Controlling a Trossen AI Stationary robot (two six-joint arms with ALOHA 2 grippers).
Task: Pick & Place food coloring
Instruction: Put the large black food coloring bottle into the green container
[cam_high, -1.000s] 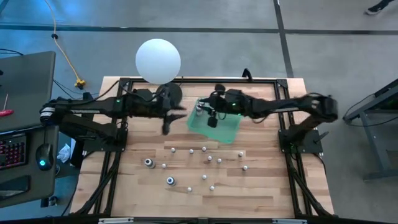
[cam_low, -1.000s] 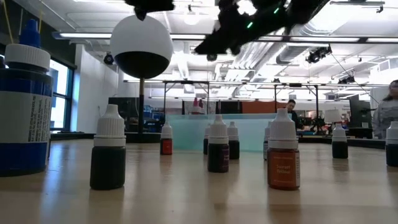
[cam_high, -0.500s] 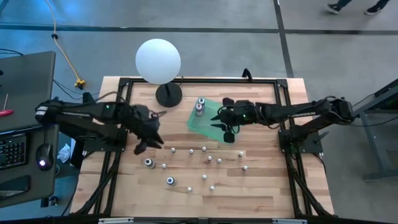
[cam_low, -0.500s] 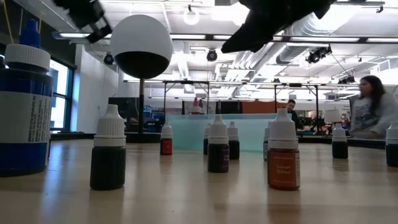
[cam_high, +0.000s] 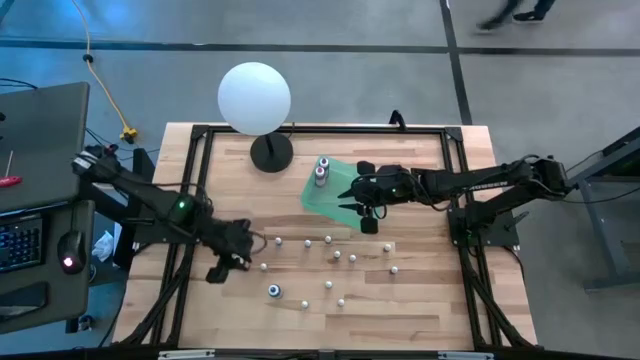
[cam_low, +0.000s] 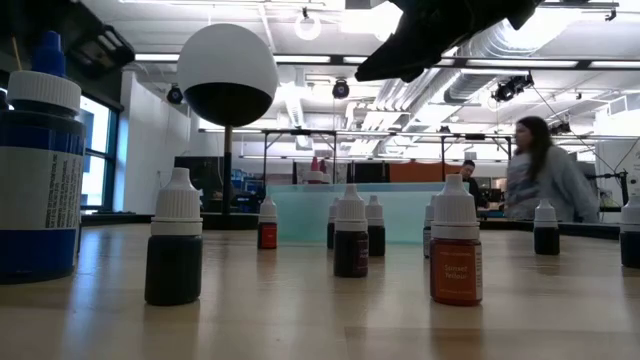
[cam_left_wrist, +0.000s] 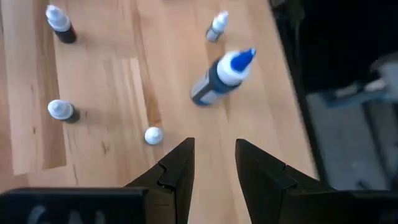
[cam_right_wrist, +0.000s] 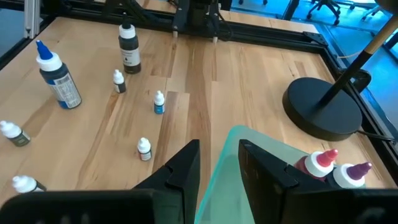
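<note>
Food coloring bottles (cam_high: 328, 241) stand upright on my surface (cam_high: 420, 300), caps up; both grippers' fingers (cam_left_wrist: 180, 165) sit apart, empty.

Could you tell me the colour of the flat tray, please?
The tray is translucent green, clearest in the high view.

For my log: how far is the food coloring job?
Done: two bottles stand in the green tray. In hand: nothing; the left gripper, open, hovers near the blue-capped bottle, the right gripper, open, over the tray. Left: many loose bottles on the table.
</note>
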